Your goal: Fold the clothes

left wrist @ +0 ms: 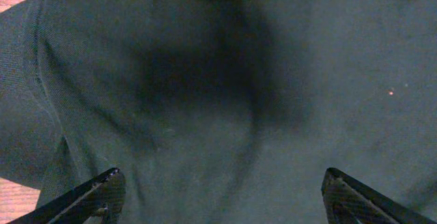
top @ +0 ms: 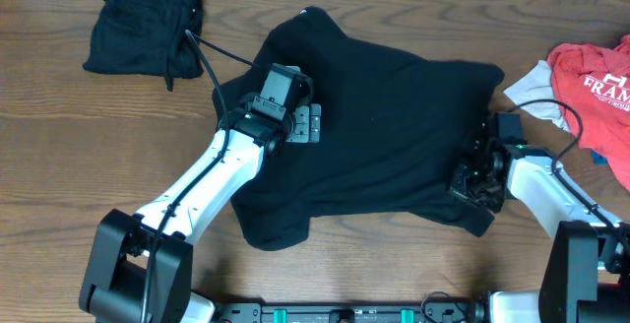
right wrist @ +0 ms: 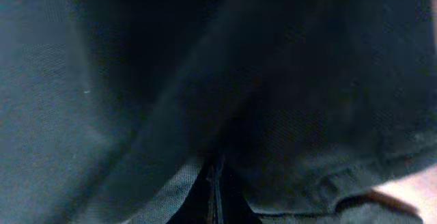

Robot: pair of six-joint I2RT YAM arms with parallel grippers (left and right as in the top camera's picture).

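Observation:
A black T-shirt point(top: 384, 136) lies spread and rumpled across the middle of the wooden table. My left gripper point(top: 310, 124) hovers over its left part, jaws wide open and empty; in the left wrist view point(left wrist: 222, 190) only dark cloth point(left wrist: 225, 80) lies between the fingertips. My right gripper point(top: 471, 177) is at the shirt's right lower edge, jaws closed on the black fabric; in the right wrist view point(right wrist: 215, 183) the fingers meet with cloth point(right wrist: 136, 80) bunched around them.
A folded black garment point(top: 143, 23) lies at the back left. A red shirt with white lettering point(top: 596, 82) and a white cloth point(top: 536, 92) lie at the right edge. Cables run along both arms.

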